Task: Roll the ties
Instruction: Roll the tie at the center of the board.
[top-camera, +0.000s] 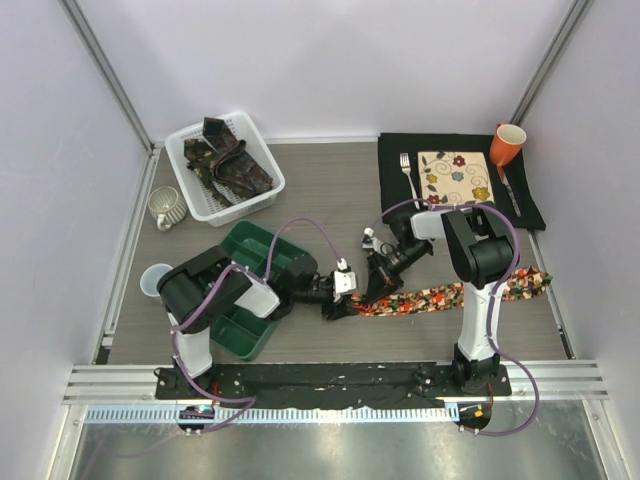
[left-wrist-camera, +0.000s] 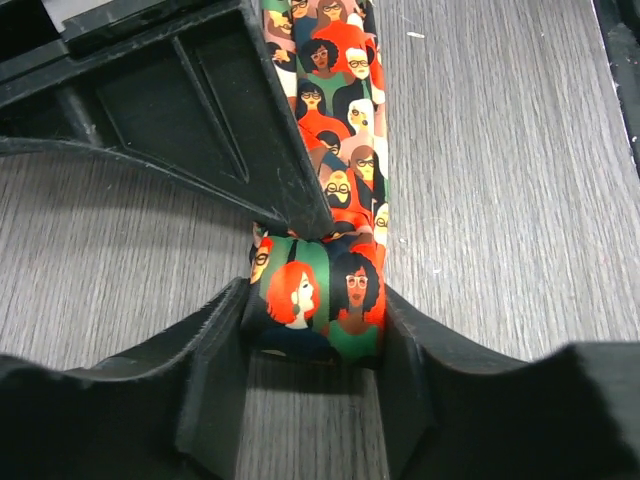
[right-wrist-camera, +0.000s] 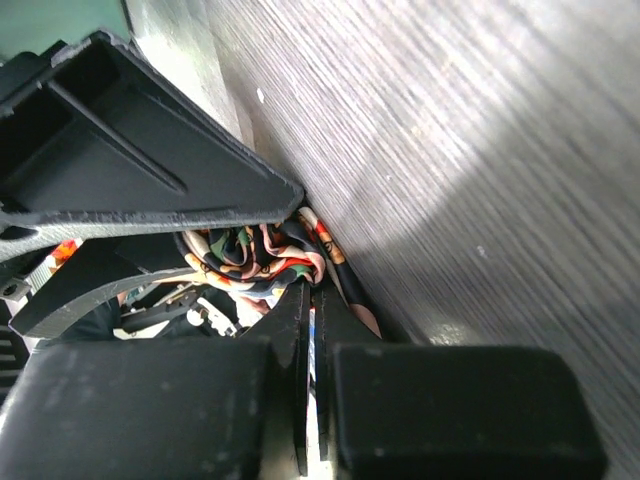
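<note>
Left hand (left-wrist-camera: 312, 345), part open around tie (left-wrist-camera: 338, 120) at rolled end

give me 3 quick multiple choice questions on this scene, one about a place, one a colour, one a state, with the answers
1. Where do the dark ties lie?
A) in the white basket
B) hung on the back wall
C) on the floor

2. What colour is the far-right mug?
A) blue
B) orange
C) green

3. How is the right pincer?
A) wide open
B) shut
C) out of every view

Answers:
1 A, they are heaped inside its walls.
2 B, the top view shows it plainly orange.
3 B, its wrist view shows the fingers pressed together at the printed tie.
</note>
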